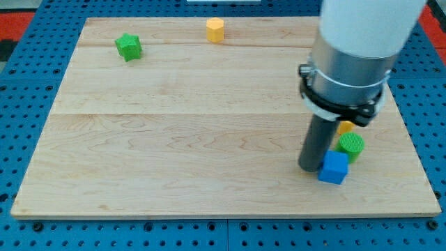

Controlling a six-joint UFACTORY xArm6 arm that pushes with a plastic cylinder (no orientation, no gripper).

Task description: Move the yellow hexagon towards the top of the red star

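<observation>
Yellow hexagon (pixel 215 30) near bench (pixel 174 139) top edge, upright, no clear long axis. My tip (pixel 309 167) touches blue cube (pixel 334 168), bottom-right. No jaws fitted.

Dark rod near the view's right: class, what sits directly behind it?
Behind the rod, whose tip rests left of the blue cube, a sliver of a yellow block shows above the green cylinder. Anything else there is hidden.
</observation>
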